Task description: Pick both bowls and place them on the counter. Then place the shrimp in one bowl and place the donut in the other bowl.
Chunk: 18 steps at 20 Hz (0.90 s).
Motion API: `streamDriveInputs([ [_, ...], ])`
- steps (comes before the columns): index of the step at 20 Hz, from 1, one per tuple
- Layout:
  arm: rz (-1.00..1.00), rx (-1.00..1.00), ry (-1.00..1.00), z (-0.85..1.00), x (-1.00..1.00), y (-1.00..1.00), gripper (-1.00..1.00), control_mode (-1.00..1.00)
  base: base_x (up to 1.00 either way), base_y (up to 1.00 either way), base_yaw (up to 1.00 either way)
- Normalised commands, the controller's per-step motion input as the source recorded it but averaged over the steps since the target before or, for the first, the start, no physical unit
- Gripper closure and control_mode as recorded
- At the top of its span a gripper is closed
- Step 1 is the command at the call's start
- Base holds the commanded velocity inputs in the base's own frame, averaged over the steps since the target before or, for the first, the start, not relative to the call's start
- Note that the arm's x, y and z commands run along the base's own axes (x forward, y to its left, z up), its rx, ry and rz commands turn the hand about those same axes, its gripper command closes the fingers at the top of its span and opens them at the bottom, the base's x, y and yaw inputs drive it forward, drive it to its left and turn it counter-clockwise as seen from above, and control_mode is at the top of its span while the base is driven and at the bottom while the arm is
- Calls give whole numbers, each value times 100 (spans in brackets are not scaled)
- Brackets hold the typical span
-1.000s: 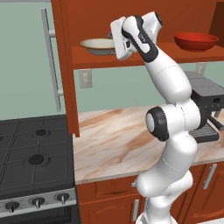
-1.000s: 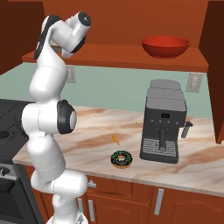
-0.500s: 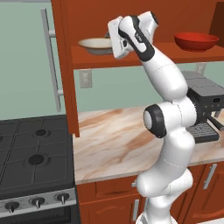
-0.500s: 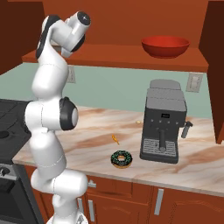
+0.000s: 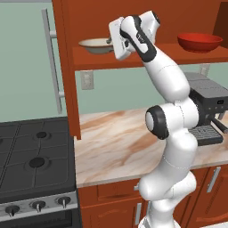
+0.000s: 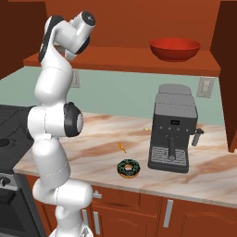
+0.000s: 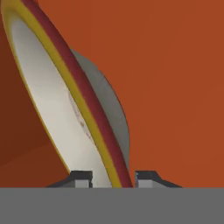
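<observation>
The cream-beige bowl (image 5: 95, 44) sits on the left part of the wooden shelf (image 5: 133, 57). My gripper (image 5: 111, 42) is raised to its right rim. In the hand view the tan rim of this bowl (image 7: 57, 109) runs between my fingertips (image 7: 81, 177), and the gripper (image 7: 113, 178) is shut on it. The red bowl (image 5: 199, 42) (image 6: 175, 48) rests at the shelf's right end. Down on the marbled counter (image 6: 213, 171) lie the chocolate donut (image 6: 128, 167) and, just behind it, the tiny orange shrimp (image 6: 122, 147).
A dark coffee machine (image 6: 173, 134) (image 5: 209, 107) stands on the counter right of the donut. The black stove (image 5: 31, 160) adjoins the counter on the left. A cabinet side wall (image 5: 67, 67) drops beside the shelf's left end.
The hand has edged slightly left with the cream bowl on the shelf. The red bowl, the donut and the shrimp have stayed where they were.
</observation>
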Motion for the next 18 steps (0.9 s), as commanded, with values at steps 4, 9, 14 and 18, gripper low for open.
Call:
streamDriveInputs([
  [4, 0, 0, 3, -24, -40, -2, 100, -100, 0, 0, 0],
  [9, 0, 1, 0, -20, -72, 0, 100, -100, 0, 0, 0],
  [14, 2, 4, 0, -15, -86, -1, 100, -100, 0, 0, 0],
  [18, 3, 4, 0, -10, -88, -6, 100, -100, 0, 0, 0],
])
